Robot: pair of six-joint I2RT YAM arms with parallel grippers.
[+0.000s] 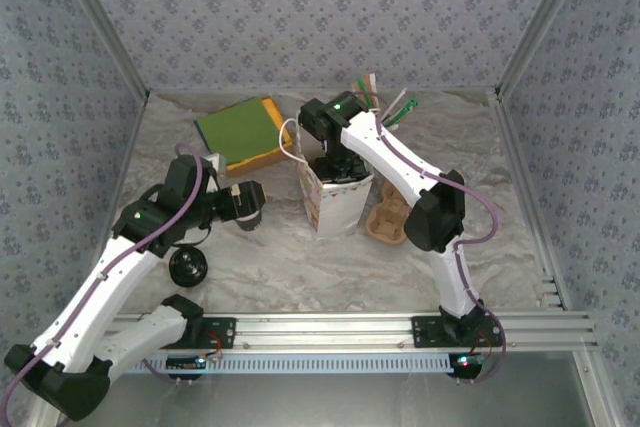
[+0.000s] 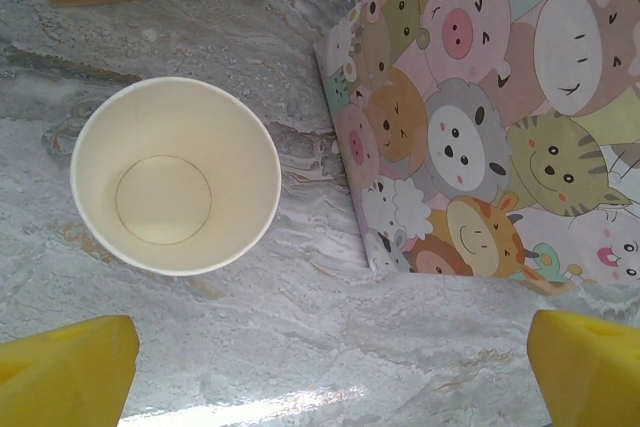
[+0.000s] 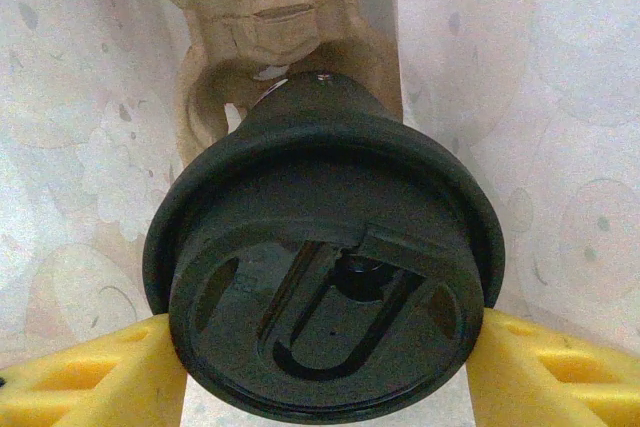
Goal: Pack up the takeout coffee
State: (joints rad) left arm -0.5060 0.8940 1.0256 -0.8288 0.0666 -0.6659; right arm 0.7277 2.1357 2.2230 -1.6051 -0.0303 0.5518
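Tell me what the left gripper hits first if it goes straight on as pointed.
Likely the bare marbled table, in the gap between the lidless cup and the animal-print bag. The open left gripper aims between them, though depth is unclear.

Grey-white marbled tabletop (image 1: pixel 300 267) lying in the middle, blue-grey floral wallpapered walls (image 1: pixel 300 17) rising behind it and along both its sides, metal posts (image 1: pixel 530 32) standing at its far corners, slotted aluminium rail (image 1: pixel 330 325) running along its near edge, soft light glinting off it.
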